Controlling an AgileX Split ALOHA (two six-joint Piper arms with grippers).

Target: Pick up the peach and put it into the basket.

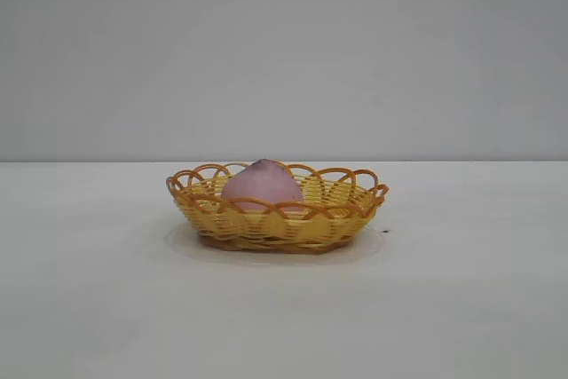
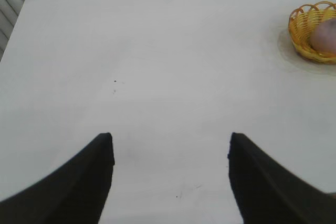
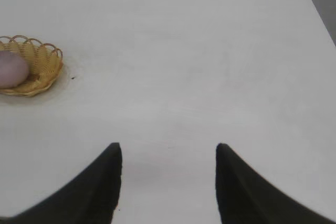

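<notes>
Yellow-orange wicker forms the basket [image 1: 277, 212], standing in the middle of the white desk [image 1: 461, 308]; the dusty-pink peach [image 1: 261, 186] lies inside it, toward its left half in the exterior view. Left pincer [image 2: 170, 148] hangs over bare desk well away from the basket, fingers spread and holding nothing. Right pincer [image 3: 168, 156] does likewise on the other side, spread and empty

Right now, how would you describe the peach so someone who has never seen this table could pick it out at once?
Start at the white table and find the one thing standing on it, a yellow-orange wicker basket with a looped rim. The peach lies inside, toward the basket's left end in the exterior view. It is the only smooth, dusty-pink, rounded shape against the weave.
</notes>
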